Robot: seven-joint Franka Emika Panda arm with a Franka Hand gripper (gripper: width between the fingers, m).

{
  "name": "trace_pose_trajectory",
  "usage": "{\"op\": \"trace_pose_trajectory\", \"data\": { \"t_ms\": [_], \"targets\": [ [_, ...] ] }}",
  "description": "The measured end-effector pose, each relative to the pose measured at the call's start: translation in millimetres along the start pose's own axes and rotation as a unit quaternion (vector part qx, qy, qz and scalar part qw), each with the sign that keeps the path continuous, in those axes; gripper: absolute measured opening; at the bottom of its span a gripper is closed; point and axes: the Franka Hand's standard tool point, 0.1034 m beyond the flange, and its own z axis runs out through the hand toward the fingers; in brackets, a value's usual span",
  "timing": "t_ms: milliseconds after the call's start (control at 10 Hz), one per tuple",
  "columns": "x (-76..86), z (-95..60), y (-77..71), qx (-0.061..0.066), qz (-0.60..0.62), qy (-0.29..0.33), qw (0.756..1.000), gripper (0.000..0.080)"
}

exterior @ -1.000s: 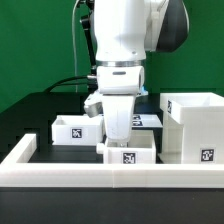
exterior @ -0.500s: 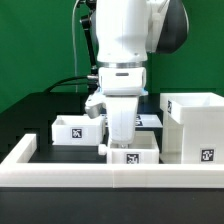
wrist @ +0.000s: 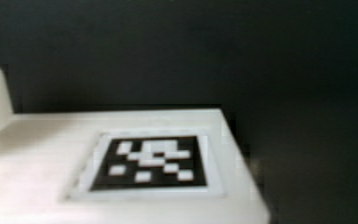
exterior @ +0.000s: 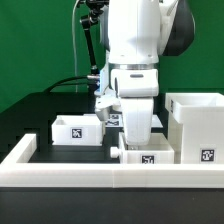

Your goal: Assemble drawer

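The gripper [exterior: 137,143] sits in a boxy white plastic tray [exterior: 150,158], clamped or not I can't tell, on matte black table [exterior: 40,112], green wall [exterior: 35,45] behind.

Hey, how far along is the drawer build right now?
Done: nothing fitted yet; both trays are outside the casing. In hand: the gripper is down at the near tray, right beside the casing; whether the jaws grip it I can't tell. Left: that tray and the other tray, apart on the exterior view's left, have to go into the casing.
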Motion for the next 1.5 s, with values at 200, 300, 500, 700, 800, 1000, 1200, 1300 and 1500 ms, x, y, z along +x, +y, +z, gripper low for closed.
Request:
{"op": "trace_pose_trajectory", "data": {
  "t_ms": [200, 300, 500, 700, 800, 1000, 1200, 1300, 1500],
  "targets": [
    [6.2, -0.7, 1.1, 0.000, 0.007, -0.002, 1.000, 0.0041],
    [6.7, -1.9, 1.8, -0.002, 0.012, -0.005, 1.000, 0.0041],
    [6.9, -2.7, 0.9, -0.002, 0.023, -0.007, 1.000, 0.0041],
    [6.7, -2.3, 0.3, -0.002, 0.024, -0.007, 1.000, 0.0041],
    [6.4, -2.0, -0.1, -0.001, 0.025, -0.007, 1.000, 0.0041],
    [5.9, -0.5, -1.1, 0.000, 0.025, -0.007, 1.000, 0.0041],
    [2.9, -6.1, -3.4, 0.013, 0.028, -0.009, 0.999, 0.0041],
    [7.9, -12.3, -2.7, 0.015, 0.033, -0.010, 0.999, 0.0041],
    [10.2, -17.3, -0.3, 0.015, 0.031, -0.010, 0.999, 0.0041]
  ]
}}
